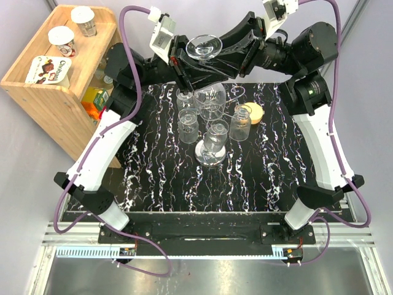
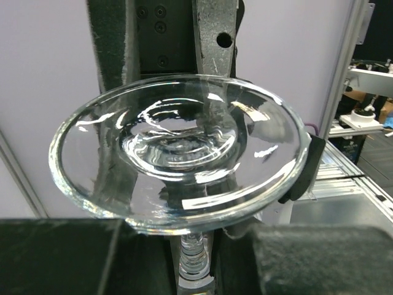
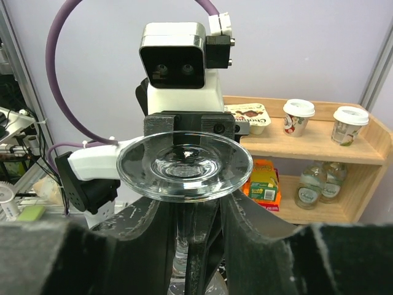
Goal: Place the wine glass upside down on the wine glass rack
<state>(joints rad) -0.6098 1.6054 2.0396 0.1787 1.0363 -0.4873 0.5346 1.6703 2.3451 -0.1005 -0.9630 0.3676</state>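
Observation:
The wine glass (image 1: 204, 48) hangs upside down above the table, its round foot on top and its bowl (image 1: 210, 101) below. My left gripper (image 1: 182, 62) is shut on the stem just under the foot; in the left wrist view the stem (image 2: 195, 255) sits pinched between the pads of that gripper (image 2: 196, 261). My right gripper (image 1: 241, 55) comes in from the right. Its fingers (image 3: 245, 246) stand on both sides of the stem (image 3: 184, 246), still apart from it, open. The wine glass rack (image 1: 209, 155) stands right below, with its shiny disc base on the black marbled table.
Several clear glasses (image 1: 188, 126) crowd around the rack's post. A glass jar (image 1: 241, 125) and a cork lid (image 1: 254, 113) sit to its right. A wooden shelf (image 1: 58, 92) with yoghurt cups (image 1: 62, 40) and bottles stands at the far left.

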